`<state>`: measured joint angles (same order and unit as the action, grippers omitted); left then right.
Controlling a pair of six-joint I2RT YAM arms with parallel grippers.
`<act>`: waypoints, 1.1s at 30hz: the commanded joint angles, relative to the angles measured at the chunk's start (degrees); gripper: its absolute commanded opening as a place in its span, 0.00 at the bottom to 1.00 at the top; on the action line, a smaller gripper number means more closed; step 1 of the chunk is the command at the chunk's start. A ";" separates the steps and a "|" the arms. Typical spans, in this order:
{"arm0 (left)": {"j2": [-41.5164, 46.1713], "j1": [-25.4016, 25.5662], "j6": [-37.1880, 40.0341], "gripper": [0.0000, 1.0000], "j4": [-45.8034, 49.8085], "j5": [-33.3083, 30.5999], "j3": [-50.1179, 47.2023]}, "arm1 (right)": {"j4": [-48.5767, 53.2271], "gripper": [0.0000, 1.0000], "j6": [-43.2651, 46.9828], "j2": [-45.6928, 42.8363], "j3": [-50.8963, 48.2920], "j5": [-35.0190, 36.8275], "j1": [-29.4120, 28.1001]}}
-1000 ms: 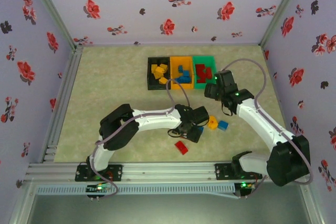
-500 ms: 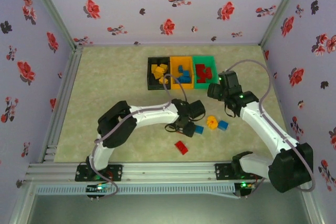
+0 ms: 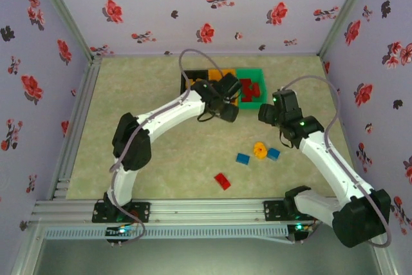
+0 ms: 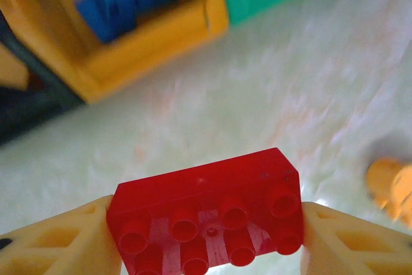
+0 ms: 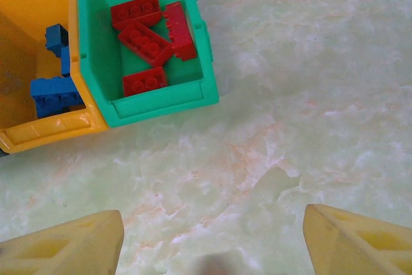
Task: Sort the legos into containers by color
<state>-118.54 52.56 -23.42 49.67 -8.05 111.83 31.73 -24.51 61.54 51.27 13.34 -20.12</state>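
The left tool (image 3: 226,113), carrying a red brick (image 4: 205,214), and its arm hang over the orange bin's (image 5: 38,130) near side. The right tool (image 3: 265,113) stands near the green bin's (image 5: 161,100) near right corner. Loose bricks (image 3: 243,158) dot the near middle. The tabletop (image 3: 129,94) left of the bins lies open.

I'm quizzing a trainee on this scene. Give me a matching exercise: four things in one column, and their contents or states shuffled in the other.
Things:
1. left gripper
2. right gripper
3. green bin
4. orange bin

States:
a. blue bricks inside
b. open and empty
c. several red bricks inside
d. clamped on one red brick

Pairs: 1-d, 2-b, 3-c, 4-a.
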 commanded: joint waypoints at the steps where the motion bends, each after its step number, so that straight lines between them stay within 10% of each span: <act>1: -6.15 -1.45 5.35 0.61 1.42 -1.26 9.28 | 2.00 0.74 -0.12 -1.56 -0.68 1.26 0.43; 8: -19.18 -3.11 10.23 0.60 0.99 -1.08 29.90 | 2.98 0.73 -0.74 -3.33 -1.09 0.07 0.43; 21: -24.16 -4.03 15.25 0.58 -24.68 -1.35 28.11 | 6.83 0.73 -1.96 -8.10 -1.34 -0.71 0.34; 25: -29.11 -4.89 14.70 0.85 -25.36 -1.09 34.55 | 8.28 0.73 -2.12 -9.44 -1.04 -0.90 0.32; 33: -26.03 -6.24 15.11 0.90 -27.45 0.43 30.50 | 9.33 0.73 -2.27 -10.58 -1.25 -0.51 0.34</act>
<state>-148.81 46.78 -9.21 25.76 -8.14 145.25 39.68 -25.80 51.62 50.43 12.67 -20.12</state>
